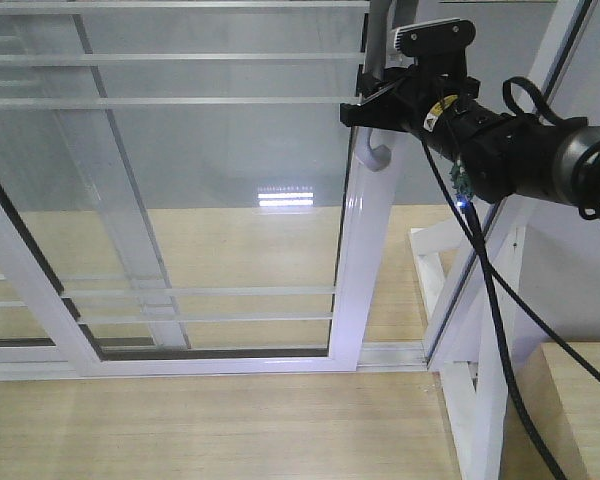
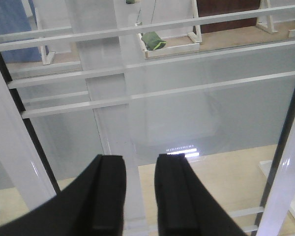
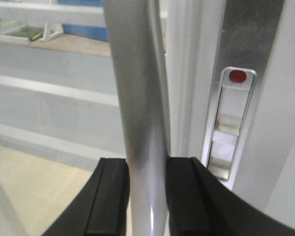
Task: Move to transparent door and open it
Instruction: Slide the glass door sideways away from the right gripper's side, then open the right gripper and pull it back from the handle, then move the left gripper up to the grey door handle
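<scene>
Closest in, the right gripper [image 3: 145,196] has its black jaws clamped on the handle [image 3: 137,98] of the transparent door [image 1: 365,270], one pad pressed to each side of the grey curved bar. Just beside the handle, on the door's white stile, sits the silvery lock plate [image 3: 231,128] with a red dot [image 3: 237,76] near its top.

The left gripper [image 2: 140,191] hangs in front of the glass with its jaws parted and nothing between them.

From the front view the right arm [image 1: 510,150] reaches in from the right, a black cable [image 1: 490,300] trailing down from it, and its gripper meets the handle high on the door's right edge. The door fills the left and middle of that view, upright, with thin white horizontal bars [image 1: 170,100] across the pane and its lower rail in the track on the wooden floor [image 1: 200,420]. A strip of floor shows between the door's handle-side stile and the white outer frame post [image 1: 500,330] to its right, so the two seem to stand apart, though the angle makes that hard to judge.

Through the glass a second white-framed panel [image 1: 120,200] lies behind, and farther off a green object [image 2: 153,40] rests on a low white-edged platform.
</scene>
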Robot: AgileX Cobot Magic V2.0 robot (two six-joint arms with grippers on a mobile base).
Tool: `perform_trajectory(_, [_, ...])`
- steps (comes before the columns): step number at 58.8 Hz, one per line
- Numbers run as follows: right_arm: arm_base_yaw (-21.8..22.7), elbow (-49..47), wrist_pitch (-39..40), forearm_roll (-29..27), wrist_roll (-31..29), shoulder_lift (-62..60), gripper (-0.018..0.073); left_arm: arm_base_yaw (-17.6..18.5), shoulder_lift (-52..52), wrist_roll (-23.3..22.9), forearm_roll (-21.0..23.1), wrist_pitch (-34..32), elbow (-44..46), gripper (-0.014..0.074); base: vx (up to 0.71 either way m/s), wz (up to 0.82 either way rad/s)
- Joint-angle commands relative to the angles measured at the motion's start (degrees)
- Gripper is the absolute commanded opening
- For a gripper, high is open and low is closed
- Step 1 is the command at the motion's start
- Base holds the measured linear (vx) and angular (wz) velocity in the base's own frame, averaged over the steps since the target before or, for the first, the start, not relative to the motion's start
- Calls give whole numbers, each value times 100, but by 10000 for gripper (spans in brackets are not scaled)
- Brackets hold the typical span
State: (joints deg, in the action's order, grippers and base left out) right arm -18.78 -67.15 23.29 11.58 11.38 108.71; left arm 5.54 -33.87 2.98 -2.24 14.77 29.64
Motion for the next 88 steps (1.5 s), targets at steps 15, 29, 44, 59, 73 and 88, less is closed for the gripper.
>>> perform_trajectory(15, [-313,-115,271,227,19,-361,262,16,-16,-49,36,-428,167,321,0,0])
perform_trajectory(29, [-253,-97,-919,99,13,-1157,262,16,-16,-49,36,-428,167,321,0,0])
perform_trajectory(44, [229,-97,-2115,166,-114,-2341,262,16,-16,-44,36,-428,167,321,0,0])
perform_trajectory(59, [916,547,-2986,509,-501,-3785,262,27,-16,-43,111,-428,167,321,0,0])
perform_trajectory(73, [1411,2460,-3288,504,-493,-5711,262,287,-427,342,926,-428,167,355,0,0])
perform_trajectory(88, [1403,3645,-3570,477,-342,-7275,262,1155,-1689,1612,2337,-1601,175,403,0,0])
